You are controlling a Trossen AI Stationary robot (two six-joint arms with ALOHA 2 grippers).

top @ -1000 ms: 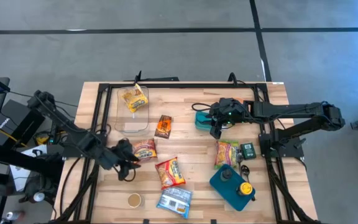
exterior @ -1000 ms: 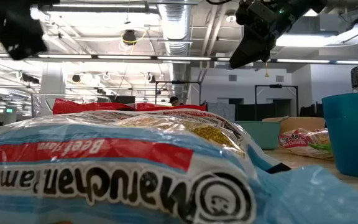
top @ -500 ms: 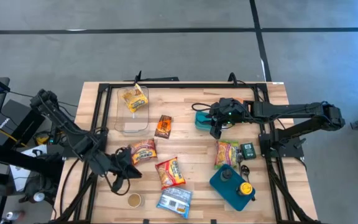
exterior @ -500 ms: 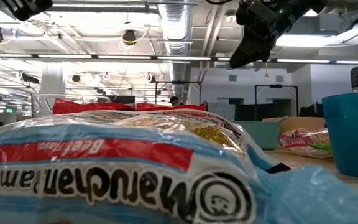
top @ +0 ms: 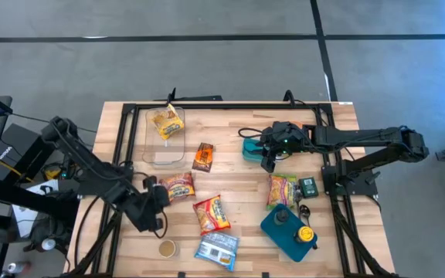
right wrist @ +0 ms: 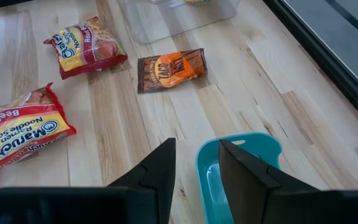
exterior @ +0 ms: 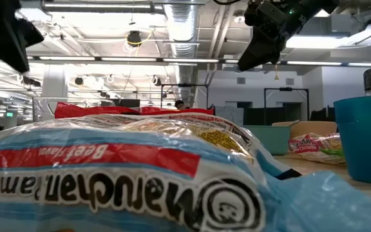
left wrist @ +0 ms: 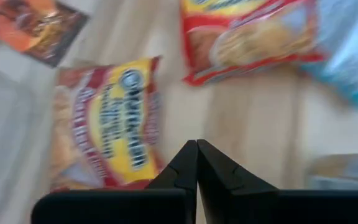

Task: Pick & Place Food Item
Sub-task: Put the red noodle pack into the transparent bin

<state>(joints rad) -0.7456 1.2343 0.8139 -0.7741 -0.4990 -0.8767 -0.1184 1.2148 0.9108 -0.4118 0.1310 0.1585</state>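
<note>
Two arms, wooden table (top: pixel 238 174), concrete floor (top: pixel 207 62)

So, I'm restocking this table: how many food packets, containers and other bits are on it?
Food packets: 6, one inside the clear bin
Containers: 3 (clear bin, teal tub, blue container)
Small round cup: 1
Small dark box: 1
Small jars: 2
Spoon: 1
Total: at least 14

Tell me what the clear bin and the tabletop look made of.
Clear bin: likely rigid transparent plastic, glossy; the wood shows through its walls. Tabletop: pale wooden planks, apparently butcher-block, with visible grain and seams and a matte finish.
</note>
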